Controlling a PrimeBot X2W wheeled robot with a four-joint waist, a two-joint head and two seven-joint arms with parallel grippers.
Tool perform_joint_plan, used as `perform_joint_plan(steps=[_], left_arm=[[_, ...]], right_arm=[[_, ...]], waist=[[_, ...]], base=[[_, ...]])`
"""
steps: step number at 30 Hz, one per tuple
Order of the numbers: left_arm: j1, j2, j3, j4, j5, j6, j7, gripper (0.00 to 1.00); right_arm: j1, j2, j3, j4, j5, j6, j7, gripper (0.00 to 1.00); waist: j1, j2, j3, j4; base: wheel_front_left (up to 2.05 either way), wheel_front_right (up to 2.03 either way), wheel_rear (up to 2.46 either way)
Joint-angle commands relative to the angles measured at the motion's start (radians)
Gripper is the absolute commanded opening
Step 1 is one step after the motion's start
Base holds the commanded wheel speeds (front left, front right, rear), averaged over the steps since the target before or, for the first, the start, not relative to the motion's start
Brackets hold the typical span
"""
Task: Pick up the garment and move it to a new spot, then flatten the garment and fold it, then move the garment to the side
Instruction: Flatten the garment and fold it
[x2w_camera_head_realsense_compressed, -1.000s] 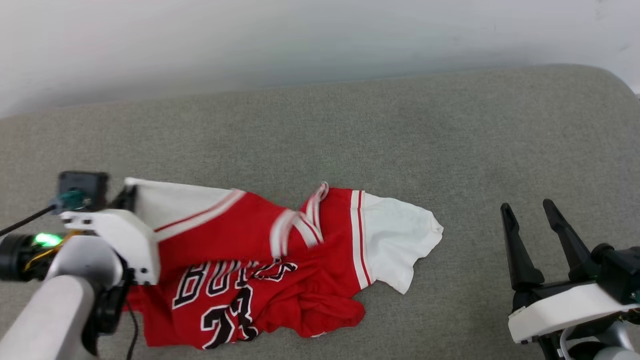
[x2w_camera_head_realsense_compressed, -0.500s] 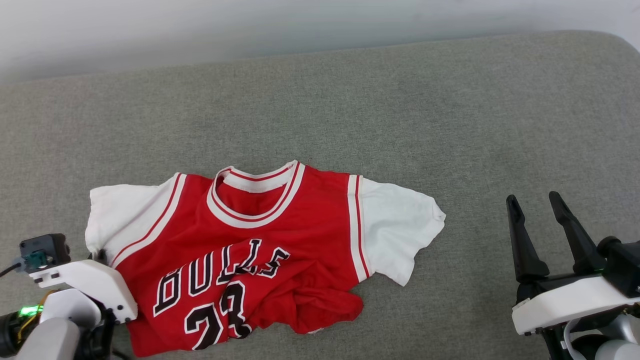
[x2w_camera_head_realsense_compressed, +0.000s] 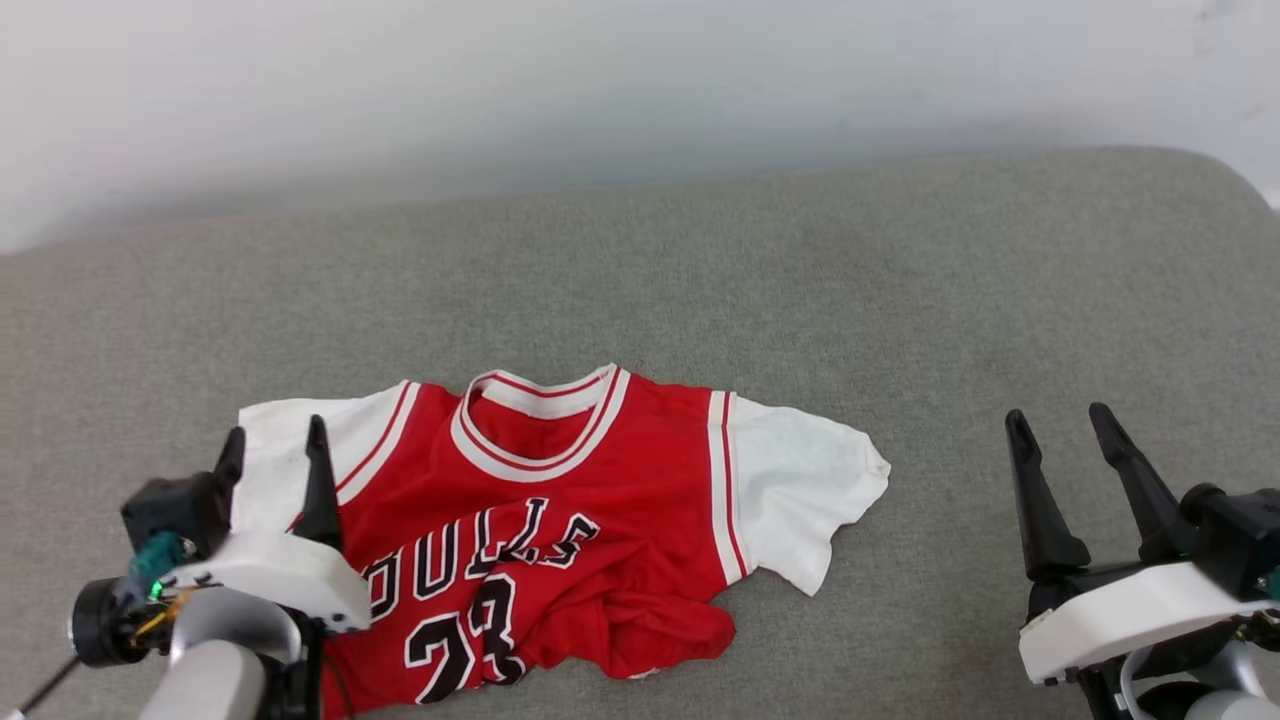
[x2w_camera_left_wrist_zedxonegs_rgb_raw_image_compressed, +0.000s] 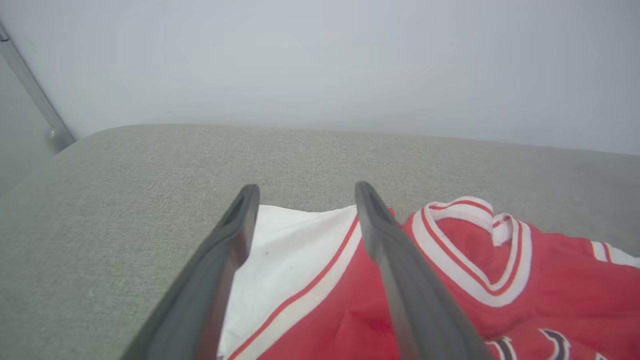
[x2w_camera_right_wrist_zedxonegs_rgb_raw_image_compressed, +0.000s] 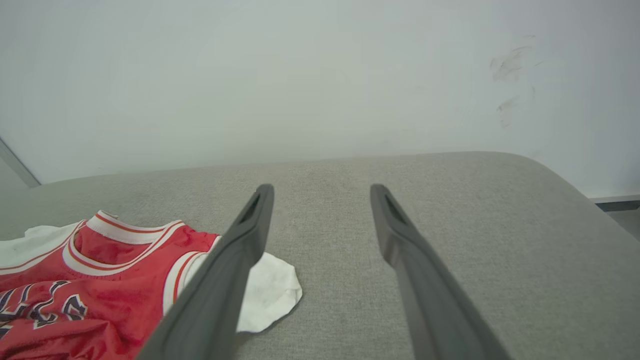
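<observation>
The garment (x2w_camera_head_realsense_compressed: 560, 530) is a red jersey with white sleeves, striped trim and black lettering and numerals, lying face up on the grey cushion, its lower hem bunched. My left gripper (x2w_camera_head_realsense_compressed: 275, 437) stands open above the garment's left white sleeve, holding nothing. In the left wrist view the left gripper (x2w_camera_left_wrist_zedxonegs_rgb_raw_image_compressed: 304, 187) has its two fingers spread over the sleeve and shoulder of the garment (x2w_camera_left_wrist_zedxonegs_rgb_raw_image_compressed: 450, 260). My right gripper (x2w_camera_head_realsense_compressed: 1052, 414) is open over bare cushion to the right of the garment. In the right wrist view the right gripper (x2w_camera_right_wrist_zedxonegs_rgb_raw_image_compressed: 321, 187) frames bare cushion, with the garment (x2w_camera_right_wrist_zedxonegs_rgb_raw_image_compressed: 100, 270) at lower left.
The grey fabric cushion (x2w_camera_head_realsense_compressed: 700, 270) runs back to a pale wall (x2w_camera_head_realsense_compressed: 600, 80). Its right end curves off at a rounded corner (x2w_camera_right_wrist_zedxonegs_rgb_raw_image_compressed: 550, 175). A metal rail (x2w_camera_left_wrist_zedxonegs_rgb_raw_image_compressed: 30, 85) stands by the cushion's left end.
My left gripper has let go of the garment and now stands open above its left sleeve. The garment, earlier dragged and twisted, lies spread with its collar showing. The right gripper stayed put; the camera shifted.
</observation>
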Motion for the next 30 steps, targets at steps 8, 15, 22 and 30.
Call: perform_joint_plan(steps=[8, 15, 22, 30], left_arm=[[0.098, -0.045, -0.074, -0.150, 0.069, 0.035, -0.066, 1.00], [0.126, -0.062, -0.105, -0.211, 0.085, 0.055, -0.062, 1.00], [0.085, -0.081, -0.119, -0.240, 0.100, 0.060, -0.074, 1.00], [0.031, -0.120, -0.143, -0.229, 0.113, 0.045, -0.097, 1.00]], right_arm=[[0.040, -0.009, 0.026, 0.006, 0.007, 0.000, 0.009, 1.00], [0.067, -0.022, 0.004, 0.039, 0.069, 0.000, 0.076, 1.00], [-0.012, -0.106, -0.099, 0.199, 0.197, 0.000, 0.327, 1.00], [-0.165, -0.205, -0.083, 0.332, 0.305, 0.000, 0.619, 1.00]], waist=[[0.0001, 0.0000, -0.086, 0.022], [0.0001, 0.0000, -0.097, 0.052], [0.0001, 0.0000, -0.049, 0.130], [0.0001, 0.0000, 0.043, 0.235]], base=[[0.00, 0.00, 0.00], [0.00, 0.00, 0.00], [0.00, 0.00, 0.00], [0.00, 0.00, 0.00]])
